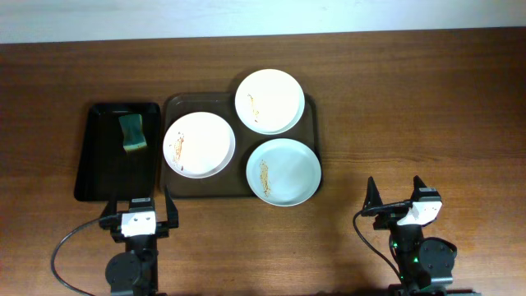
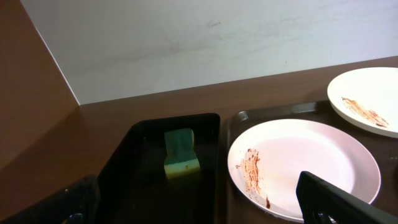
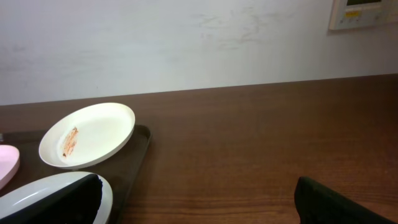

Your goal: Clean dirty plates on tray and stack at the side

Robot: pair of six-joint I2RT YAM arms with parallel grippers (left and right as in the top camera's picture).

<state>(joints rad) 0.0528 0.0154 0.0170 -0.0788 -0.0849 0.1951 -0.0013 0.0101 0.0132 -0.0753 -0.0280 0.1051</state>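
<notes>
Overhead, you've got three smeared plates [image 1: 200, 145] lying on the tray [image 1: 174, 187]; the sponge [image 1: 131, 133] sits in the black tray [image 1: 99, 177], nearest your left hand [image 1: 138, 207] for wiping. Left hand and right hand [image 1: 394, 194] both spread wide, empty.

The overhead camera looks straight down on the counter [image 1: 411, 99] from well above, with the wall side at the top of its frame and both arms at the bottom edge. The left wrist camera sits low over the counter behind the left end effector [image 1: 138, 207]. It faces the wall [image 2: 186, 43] and sees the black tray [image 2: 143, 186] and the left plate [image 2: 305, 165] close up. The right wrist camera, equally low behind the right end effector [image 1: 394, 193], faces the same way from further right, beside the bluish plate [image 1: 283, 171]. The far plate [image 1: 269, 100] appears in all three views. Each wrist view has its own dark fingers in the lower corners, spread wide.
</notes>
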